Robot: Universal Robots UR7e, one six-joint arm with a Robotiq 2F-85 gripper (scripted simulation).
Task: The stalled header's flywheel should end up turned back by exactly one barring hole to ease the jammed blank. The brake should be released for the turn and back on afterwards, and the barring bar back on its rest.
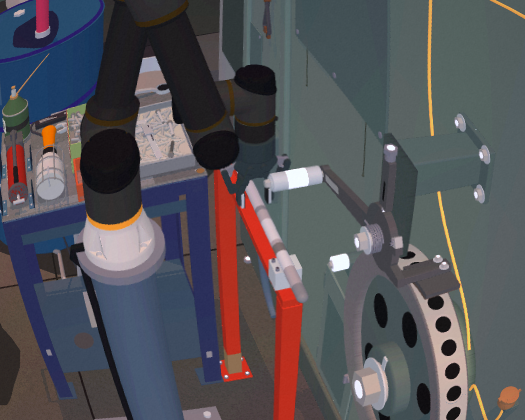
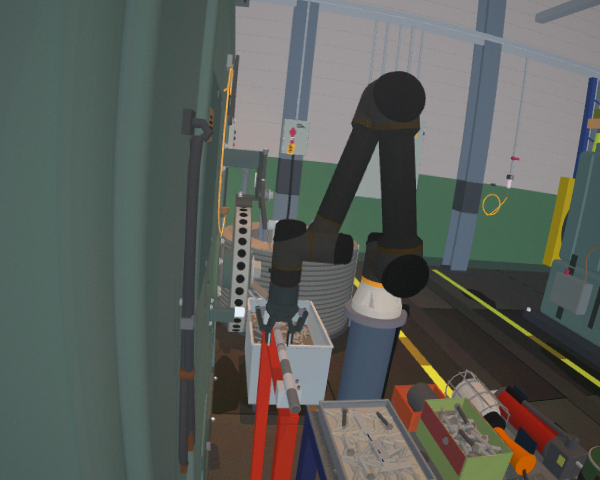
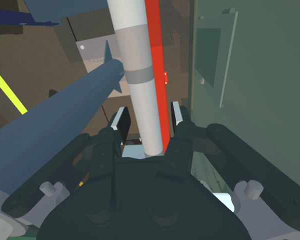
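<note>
The barring bar point(image 1: 274, 240) point(image 2: 285, 368) point(image 3: 138, 77), a grey and white banded rod, lies sloping along the red rest stand point(image 1: 262, 280) point(image 2: 269, 408), its lower end in a grey cradle block. My gripper point(image 1: 239, 192) point(image 2: 281, 326) point(image 3: 147, 116) stands open astride the bar's upper end and holds nothing. To the right the brake lever point(image 1: 342, 195) with its white handle point(image 1: 294, 178) reaches up and left from a pivot above the flywheel point(image 1: 412, 340), whose pale rim carries a row of dark barring holes. A dark brake shoe point(image 1: 424, 277) sits at the top of the rim.
The green machine wall point(image 1: 407, 100) rises close on the right. My arm's blue pedestal point(image 1: 132, 325) stands left of the rest stand, with a blue table point(image 1: 97, 165) of parts trays behind it. A grey bin point(image 2: 290, 356) stands behind the stand.
</note>
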